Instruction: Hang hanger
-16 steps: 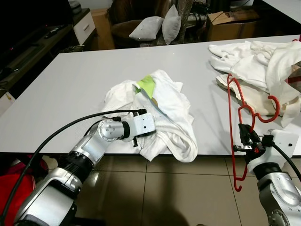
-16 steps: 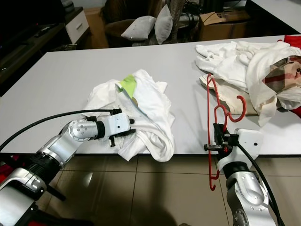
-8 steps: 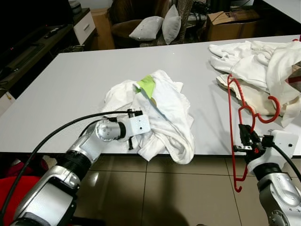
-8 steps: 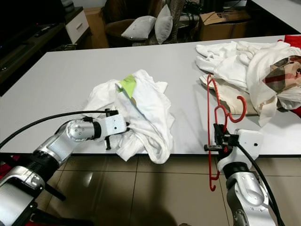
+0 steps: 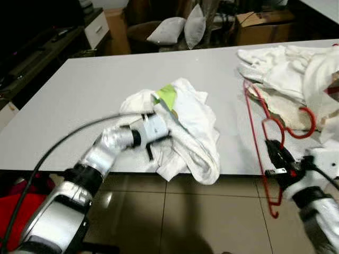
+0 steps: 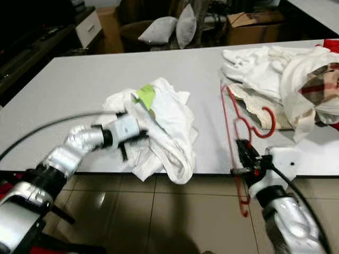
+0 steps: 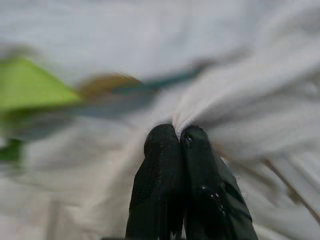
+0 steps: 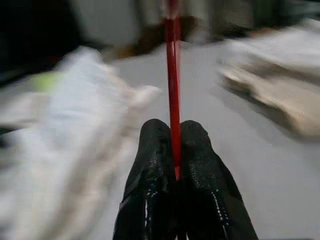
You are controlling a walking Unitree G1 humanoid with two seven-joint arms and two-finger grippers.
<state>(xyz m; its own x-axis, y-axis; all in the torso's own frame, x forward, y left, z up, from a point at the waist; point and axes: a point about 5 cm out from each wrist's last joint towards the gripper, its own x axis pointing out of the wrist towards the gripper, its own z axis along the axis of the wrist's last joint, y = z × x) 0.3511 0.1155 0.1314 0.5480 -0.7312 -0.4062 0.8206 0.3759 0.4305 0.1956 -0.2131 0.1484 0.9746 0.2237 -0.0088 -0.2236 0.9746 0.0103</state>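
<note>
Here, the broad matte grey table [image 5: 85,100] carries a crumpled white cotton garment [image 5: 190,124]; my left gripper [image 7: 174,145] pinches a fold of it tight. At the table's near edge my right gripper [image 8: 172,145] clamps the thin red wire hanger [image 5: 265,153].

Home living room: grey cushions [image 5: 183,29] on dark armchair, top centre; cardboard box [image 5: 259,24] top right; tiled floor [image 5: 212,211] below; laundry on white table [image 5: 79,95].

Soft cloth shirt [image 5: 185,124] (matt table [image 5: 79,95])
</note>
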